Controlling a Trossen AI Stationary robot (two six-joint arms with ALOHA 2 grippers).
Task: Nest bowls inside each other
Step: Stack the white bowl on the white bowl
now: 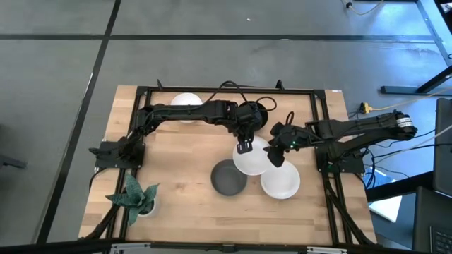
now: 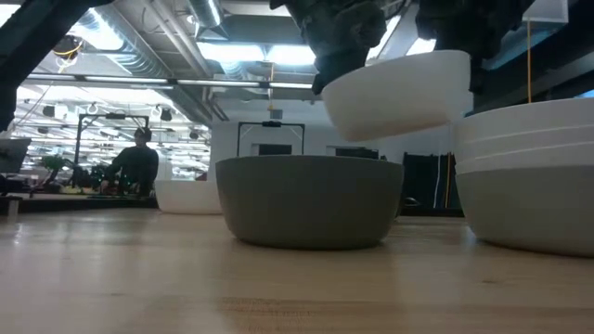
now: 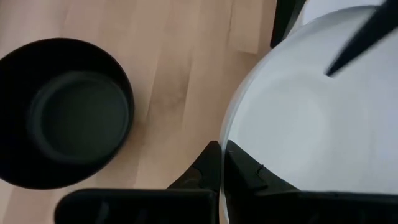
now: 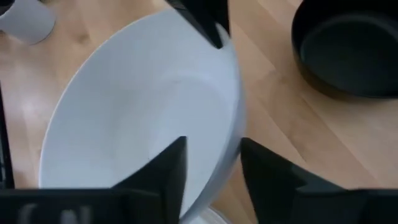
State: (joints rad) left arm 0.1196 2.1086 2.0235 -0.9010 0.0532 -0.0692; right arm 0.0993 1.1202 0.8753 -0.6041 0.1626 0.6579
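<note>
Left gripper (image 1: pixel 245 147) pinched tight on white bowl (image 1: pixel 252 156) rim, lifted (tilted) above table (image 1: pixel 183 204). Right gripper (image 1: pixel 274 156) astride opposite rim, fingers apart. Beside: dark grey bowl (image 1: pixel 229 177), white stack (image 1: pixel 281 181).

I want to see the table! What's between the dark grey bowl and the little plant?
Only bare wooden table lies between the dark grey bowl and the plant, as the high view shows.

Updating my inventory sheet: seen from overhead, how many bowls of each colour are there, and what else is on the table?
White: 3, namely the far white bowl, the lifted white bowl and the white bowl topping the stack
Dark grey: 1, the dark grey bowl
Green: 1, the potted plant
Black: 1, the bowl under the left arm
Total: 6; bowls nested lower in the stack are not counted.
</note>
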